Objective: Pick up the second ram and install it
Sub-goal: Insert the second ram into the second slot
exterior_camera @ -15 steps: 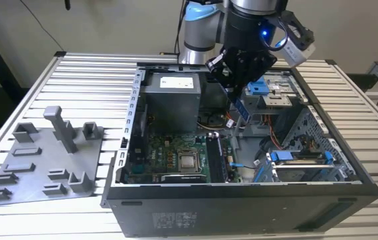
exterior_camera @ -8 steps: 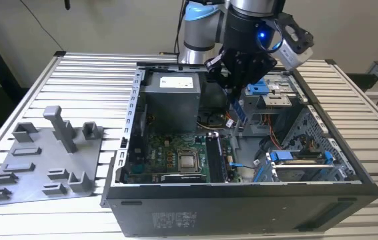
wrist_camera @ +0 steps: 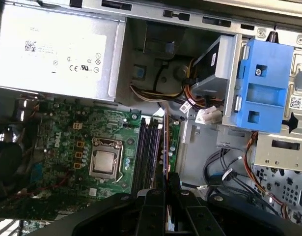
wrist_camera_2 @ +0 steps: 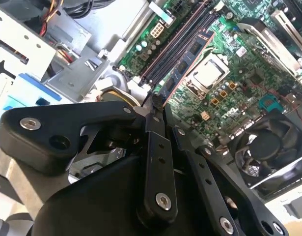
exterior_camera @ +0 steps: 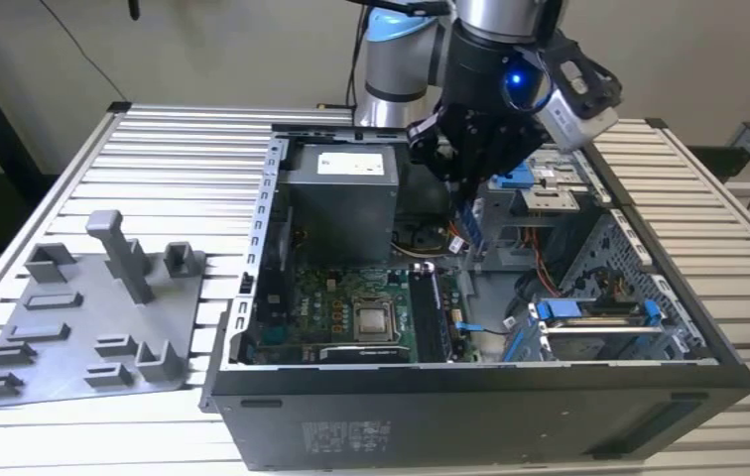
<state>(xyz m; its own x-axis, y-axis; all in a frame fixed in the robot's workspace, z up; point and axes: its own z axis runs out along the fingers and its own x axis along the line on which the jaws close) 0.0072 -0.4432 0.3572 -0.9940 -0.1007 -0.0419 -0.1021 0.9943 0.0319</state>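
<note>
The second ram (wrist_camera_2: 183, 65) is a thin dark-blue stick with a row of black chips. My gripper (wrist_camera_2: 154, 105) is shut on one end of it. In the first wrist view the ram (wrist_camera: 165, 142) shows edge-on, reaching out from the gripper (wrist_camera: 166, 181) over the green motherboard. It hangs well above the black memory slots (wrist_camera: 146, 150), beside the processor socket (wrist_camera: 106, 157). In the exterior view the gripper (exterior_camera: 470, 186) hangs inside the open computer case (exterior_camera: 481, 397), with the ram (exterior_camera: 460, 224) pointing down from it, above the slots (exterior_camera: 431, 315) and apart from them.
A grey power supply (exterior_camera: 342, 193) stands close on the exterior view's left of the gripper. Blue drive brackets (exterior_camera: 589, 311) and loose cables (wrist_camera: 200, 105) lie on the other side. A cooling fan (wrist_camera_2: 263, 147) sits by the board. A grey tray with upright posts (exterior_camera: 84, 317) rests outside the case.
</note>
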